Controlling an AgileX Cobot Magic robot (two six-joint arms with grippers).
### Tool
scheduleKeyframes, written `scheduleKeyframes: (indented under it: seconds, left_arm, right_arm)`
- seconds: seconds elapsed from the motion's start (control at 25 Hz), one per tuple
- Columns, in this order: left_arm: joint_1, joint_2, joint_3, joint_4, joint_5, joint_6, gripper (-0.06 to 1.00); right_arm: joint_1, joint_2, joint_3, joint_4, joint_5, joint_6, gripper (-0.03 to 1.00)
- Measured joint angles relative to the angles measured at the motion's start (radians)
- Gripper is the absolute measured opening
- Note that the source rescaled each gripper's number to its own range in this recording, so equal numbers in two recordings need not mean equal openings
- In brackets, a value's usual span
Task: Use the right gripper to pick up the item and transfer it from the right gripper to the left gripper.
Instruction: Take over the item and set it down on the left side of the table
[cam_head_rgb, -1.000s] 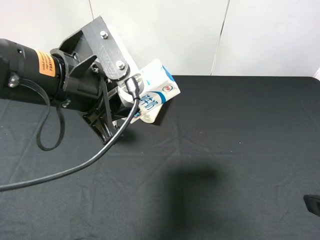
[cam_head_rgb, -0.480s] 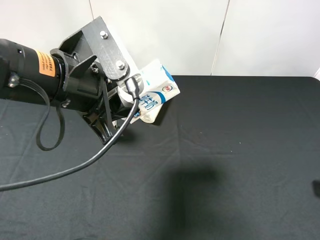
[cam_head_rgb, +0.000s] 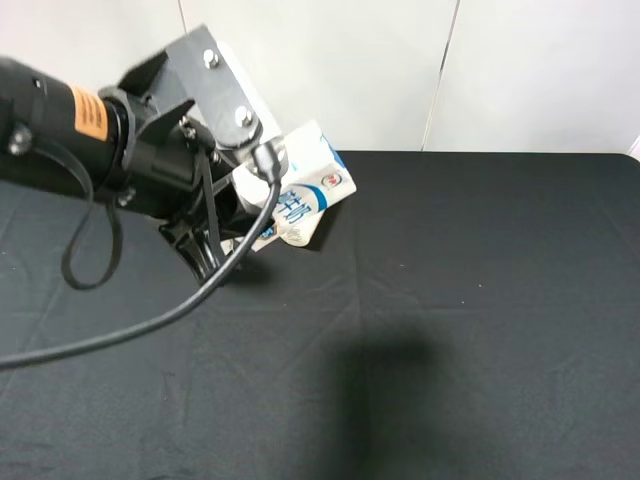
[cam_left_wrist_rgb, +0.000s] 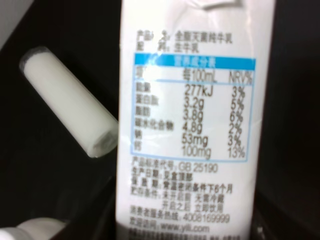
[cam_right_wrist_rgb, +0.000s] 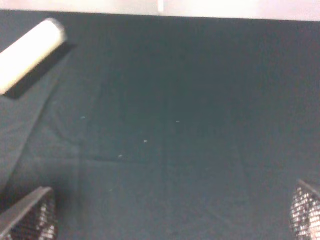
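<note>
Milk carton: held tilted, raised above the black surface at its back-left; nutrition panel is turned to the left wrist camera.
Left gripper: fingers are clamped on the carton.
Right gripper: fingers are spread wide over bare surface.
White tube: laid on the surface.

White tube, black tablecloth, white wall

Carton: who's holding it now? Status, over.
Left hand shut on carton, tilted above the table. Right hand open, empty. White tube lies on table, carton in the way in the head view.
</note>
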Motion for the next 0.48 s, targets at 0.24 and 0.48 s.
scheduleKeyframes:
  seconds: [0.24,0.48]
  left_arm:
    - [0.001,0.0,-0.064,0.007,0.073,-0.043,0.0]
    - [0.07,0.001,-0.143,0.058,0.212,-0.181,0.0]
  right_arm:
    - [-0.041,0.0,0.0,0.002,0.0,0.001,1.0]
    - [-0.041,0.0,0.0,0.003,0.0,0.003,1.0]
